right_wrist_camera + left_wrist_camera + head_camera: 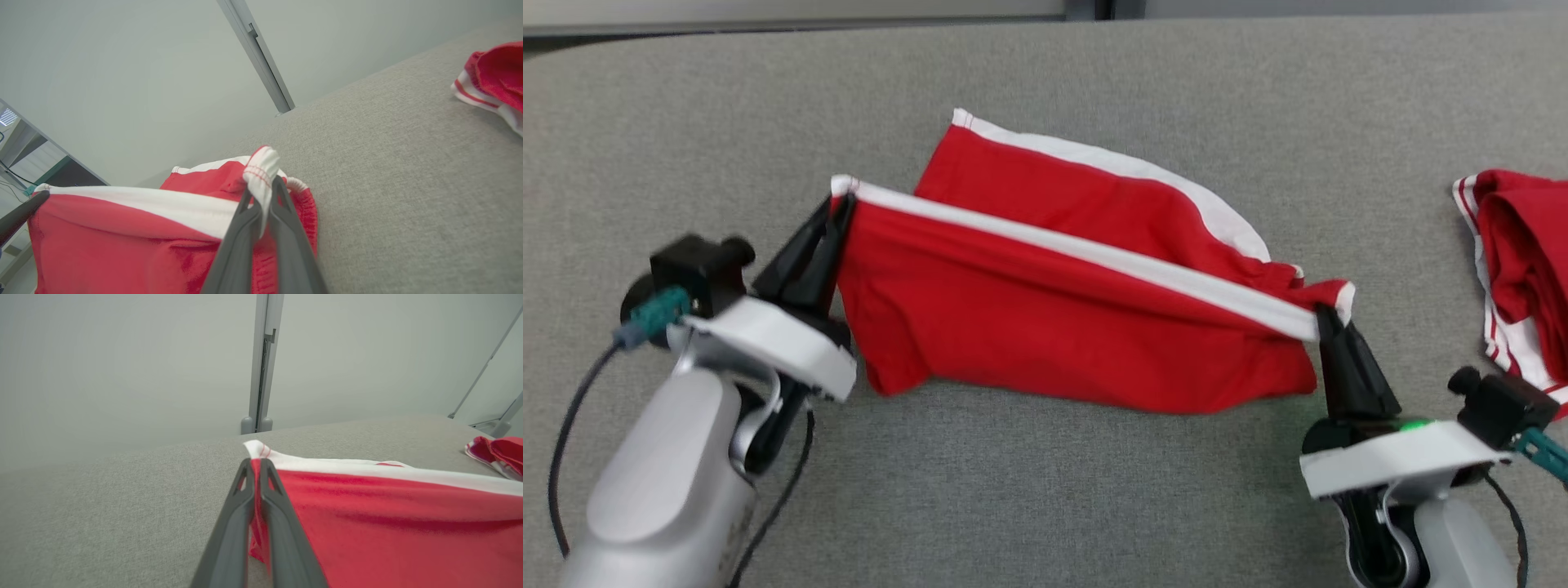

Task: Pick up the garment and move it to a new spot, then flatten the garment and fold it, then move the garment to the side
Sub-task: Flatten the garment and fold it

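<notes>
Spanning your whole work area, table (1045,506): grey fabric top, runs side to side in head view.
Garment (1054,327): red w/ white side bands, mid-table. You see it strung between both grippers, top edge lifted & taut along a white band. Front layer hangs down toward the table; can't tell if its hem touches. Rear layer lies behind, toward the far edge.
2nd garment (1523,245): red/white, bunched, on the table at the R edge of head view, well apart from the held one.
L gripper (843,204): jaws pressed together, pinching the garment's L top corner at the white band. L wrist view shows red cloth squeezed between the fingers.
R gripper (1325,317): jaws likewise clamped, pinching the R top corner. R wrist view shows white hem bunched between the fingers, poking above the tips.
</notes>
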